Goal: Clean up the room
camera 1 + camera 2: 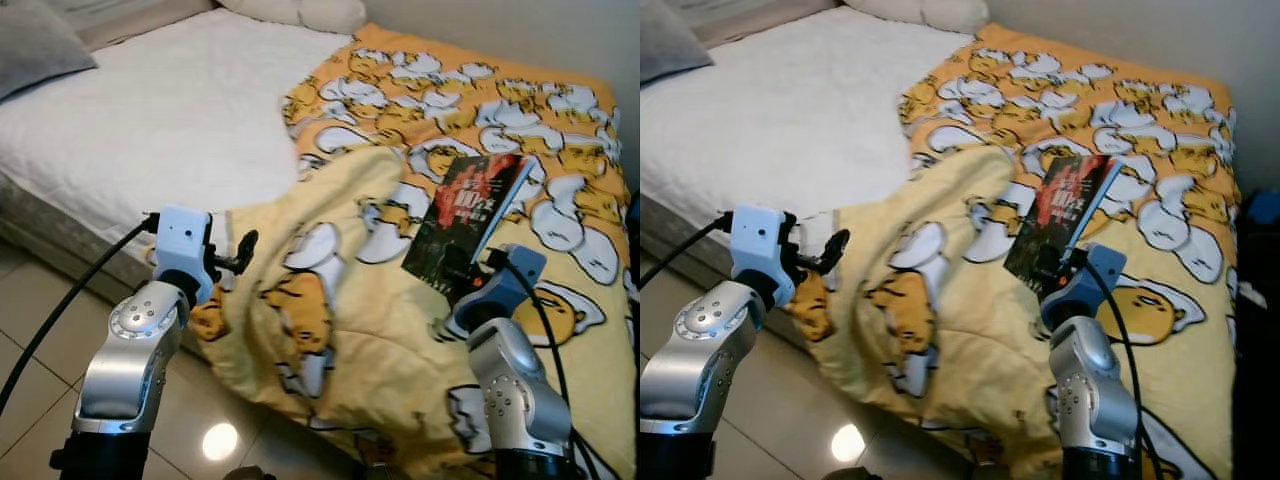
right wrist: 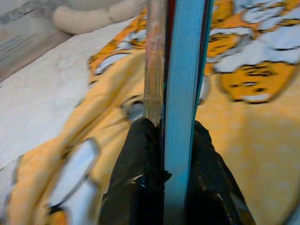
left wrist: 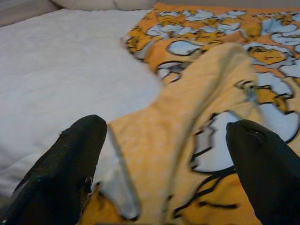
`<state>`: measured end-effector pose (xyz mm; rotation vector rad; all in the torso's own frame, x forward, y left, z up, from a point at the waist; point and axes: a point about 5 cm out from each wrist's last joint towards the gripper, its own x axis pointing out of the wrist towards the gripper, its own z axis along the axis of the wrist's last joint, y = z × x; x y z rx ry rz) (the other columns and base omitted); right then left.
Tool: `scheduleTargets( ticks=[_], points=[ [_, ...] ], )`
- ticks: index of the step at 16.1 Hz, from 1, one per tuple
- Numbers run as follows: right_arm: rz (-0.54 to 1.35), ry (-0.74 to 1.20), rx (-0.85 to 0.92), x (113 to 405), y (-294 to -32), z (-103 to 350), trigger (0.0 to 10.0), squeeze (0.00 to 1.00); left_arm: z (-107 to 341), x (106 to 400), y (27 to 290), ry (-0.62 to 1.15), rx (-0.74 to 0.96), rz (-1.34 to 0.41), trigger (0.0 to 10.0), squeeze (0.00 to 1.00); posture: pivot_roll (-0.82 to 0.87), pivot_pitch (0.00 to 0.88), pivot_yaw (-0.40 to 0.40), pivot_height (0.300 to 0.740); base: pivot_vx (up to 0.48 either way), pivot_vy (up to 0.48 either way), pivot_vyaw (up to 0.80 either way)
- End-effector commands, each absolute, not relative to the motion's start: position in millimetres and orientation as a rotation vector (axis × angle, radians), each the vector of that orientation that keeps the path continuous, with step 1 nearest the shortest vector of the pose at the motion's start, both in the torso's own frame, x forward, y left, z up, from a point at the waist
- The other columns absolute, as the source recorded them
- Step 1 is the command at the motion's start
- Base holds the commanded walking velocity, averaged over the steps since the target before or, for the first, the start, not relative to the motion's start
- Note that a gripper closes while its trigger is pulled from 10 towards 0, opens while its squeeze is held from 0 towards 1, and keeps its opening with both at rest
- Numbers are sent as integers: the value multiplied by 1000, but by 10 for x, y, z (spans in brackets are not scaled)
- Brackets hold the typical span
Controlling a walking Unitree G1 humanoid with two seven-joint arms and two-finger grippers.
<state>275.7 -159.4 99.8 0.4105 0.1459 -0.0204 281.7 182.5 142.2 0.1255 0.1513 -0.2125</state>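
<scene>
Bedroom — bed (image 1: 150, 130), cartoon blanket (image 1: 400, 330), pillows (image 1: 300, 10)

Even soft indoor light; lamp glare spot on floor tile (image 1: 220, 440); wrist views blurry close-up, esp. book (image 2: 180, 93).

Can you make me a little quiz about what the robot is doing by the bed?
1. True or false: the right end effector is shut on the book.
2. Which is open over the blanket? A) left end effector B) right end effector
3. Fill in: the sheet beside the blanket is ____.

Key: 1 true; 2 A; 3 white.
</scene>
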Motion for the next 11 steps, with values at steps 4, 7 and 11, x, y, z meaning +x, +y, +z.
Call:
scheduleTargets(
  ticks=[4, 7, 11],
  points=[
    [-8, 126, 389, 2804, -1535, 1083, 10000, 0, 1430, 2833, 1783, 145, 137, -237, 10000, 0, -34, 0, -12, 740, 0, 367, -200],
    [-2, 128, 403, 2817, -1516, 1092, 10000, 0, 1453, 2860, 1785, 139, 143, -236, 10000, 0, -31, 0, -11, 740, 0, 384, -800],
    [-26, 141, 433, 2837, -1533, 1078, 10000, 0, 1467, 2882, 1798, 131, 162, -233, 10000, 0, -24, 0, -8, 740, 0, 392, 0]
  ],
)
